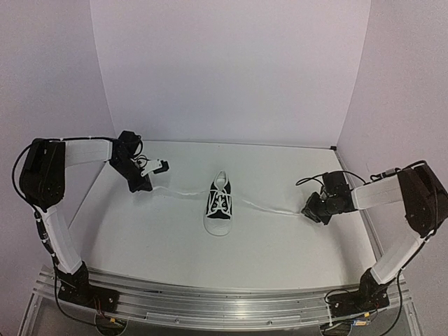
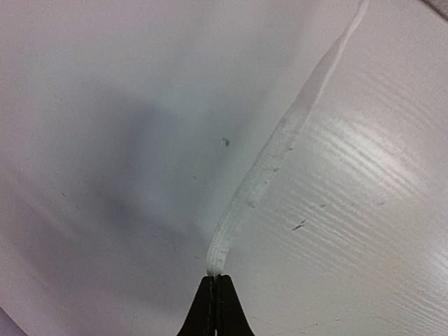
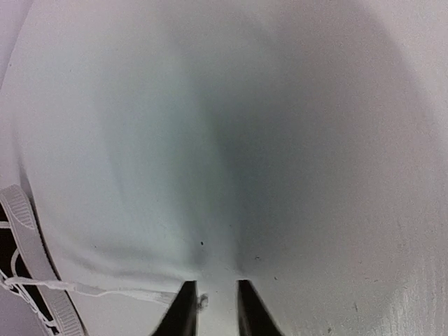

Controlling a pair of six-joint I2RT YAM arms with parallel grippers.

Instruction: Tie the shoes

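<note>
Roughly centred, the sneaker (image 1: 220,204) lies between left pincer (image 2: 215,278), clamping its lace (image 2: 273,161), and right pincer (image 3: 215,287), narrowly parted, seemingly empty.

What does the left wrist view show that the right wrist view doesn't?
Left wrist only: the left gripper shut on a lace end. Right wrist only: the right gripper open and empty, the other lace lying just beside it, and the shoe at the frame's left edge. Both: white lace on the white table.
</note>
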